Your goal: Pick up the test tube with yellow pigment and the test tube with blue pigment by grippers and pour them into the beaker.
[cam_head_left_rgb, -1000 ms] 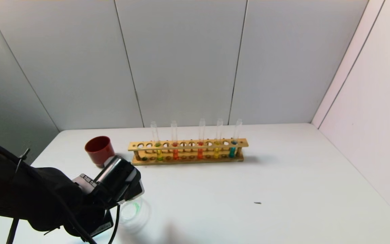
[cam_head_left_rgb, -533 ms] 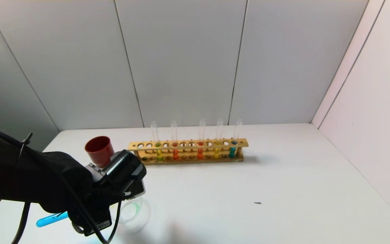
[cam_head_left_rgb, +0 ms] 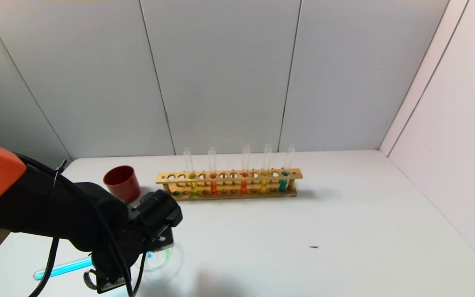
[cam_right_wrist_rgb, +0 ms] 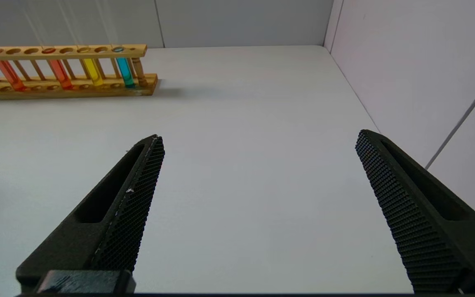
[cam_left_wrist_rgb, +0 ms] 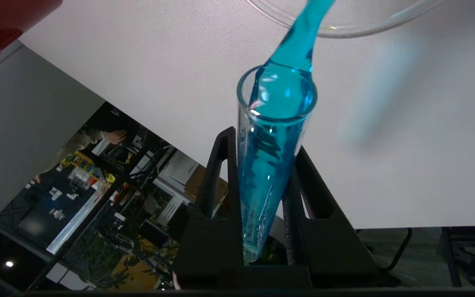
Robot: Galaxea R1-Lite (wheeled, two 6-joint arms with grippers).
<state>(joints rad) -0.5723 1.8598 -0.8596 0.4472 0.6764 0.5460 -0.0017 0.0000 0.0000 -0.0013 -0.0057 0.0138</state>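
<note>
Blue tube (cam_left_wrist_rgb: 276,136) in closed left pincer (cam_left_wrist_rgb: 262,173)

Clear glossy glass test tube (cam_left_wrist_rgb: 276,165); matt wood rack (cam_head_left_rgb: 229,184); textured black gripper pads (cam_right_wrist_rgb: 130,206).

White tabletop (cam_head_left_rgb: 344,214) boxed in by pale panels

Grey back wall panels (cam_head_left_rgb: 221,74) meet at vertical seams; a white side wall (cam_head_left_rgb: 460,136) closes the right.

No legible text, labels, brands or numbers. The beaker (cam_head_left_rgb: 160,256) below the left gripper (cam_left_wrist_rgb: 262,165) bears only faint, unreadable green marks.
</note>
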